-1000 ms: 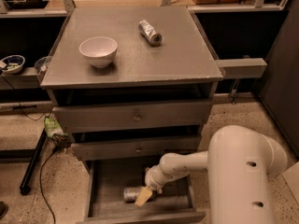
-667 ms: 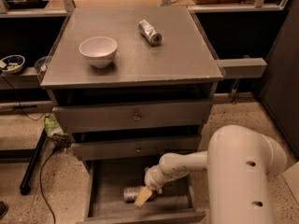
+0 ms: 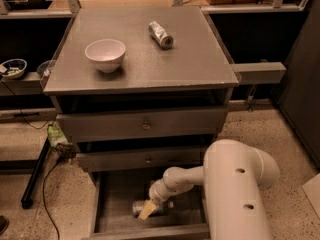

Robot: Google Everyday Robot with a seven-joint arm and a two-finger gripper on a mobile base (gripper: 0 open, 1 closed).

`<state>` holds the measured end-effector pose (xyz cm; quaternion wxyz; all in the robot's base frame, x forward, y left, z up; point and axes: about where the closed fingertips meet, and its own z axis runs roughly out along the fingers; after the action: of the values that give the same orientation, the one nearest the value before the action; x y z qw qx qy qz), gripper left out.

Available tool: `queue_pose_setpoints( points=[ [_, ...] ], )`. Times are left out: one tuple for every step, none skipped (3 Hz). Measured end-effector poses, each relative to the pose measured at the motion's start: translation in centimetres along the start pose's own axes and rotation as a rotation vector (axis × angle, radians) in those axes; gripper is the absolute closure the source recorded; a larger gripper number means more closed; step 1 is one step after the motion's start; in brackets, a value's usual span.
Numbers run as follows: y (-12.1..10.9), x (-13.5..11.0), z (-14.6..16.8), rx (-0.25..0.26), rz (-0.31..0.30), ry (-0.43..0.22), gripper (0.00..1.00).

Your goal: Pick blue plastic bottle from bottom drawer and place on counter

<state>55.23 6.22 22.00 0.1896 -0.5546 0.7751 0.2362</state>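
Observation:
The bottom drawer (image 3: 119, 191) is pulled open below the cabinet. The blue plastic bottle (image 3: 136, 207) lies on its side on the drawer floor near the front, partly hidden by my gripper. My gripper (image 3: 148, 208) reaches down into the drawer from the right and sits right over the bottle's middle. The counter (image 3: 195, 64) is the grey top of the cabinet, well above the gripper.
A white bowl (image 3: 105, 54) stands on the counter's left side and a shiny silver can (image 3: 160, 34) lies near its back middle. The two upper drawers (image 3: 145, 124) are shut just above the gripper. My white arm (image 3: 235, 184) fills the lower right. A black stand leg (image 3: 35, 176) lies left.

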Motion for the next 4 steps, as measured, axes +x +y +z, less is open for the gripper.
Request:
queue_pose_setpoints(
  points=[
    [0.0, 0.0, 0.0, 0.000, 0.000, 0.000, 0.00],
    [-0.1, 1.7, 1.8, -0.026, 0.014, 0.003, 0.00],
    [-1.1, 5.2, 3.5, -0.044, -0.001, 0.040, 0.00],
    [-1.0, 5.1, 3.7, -0.045, -0.004, 0.044, 0.00]
  ],
)
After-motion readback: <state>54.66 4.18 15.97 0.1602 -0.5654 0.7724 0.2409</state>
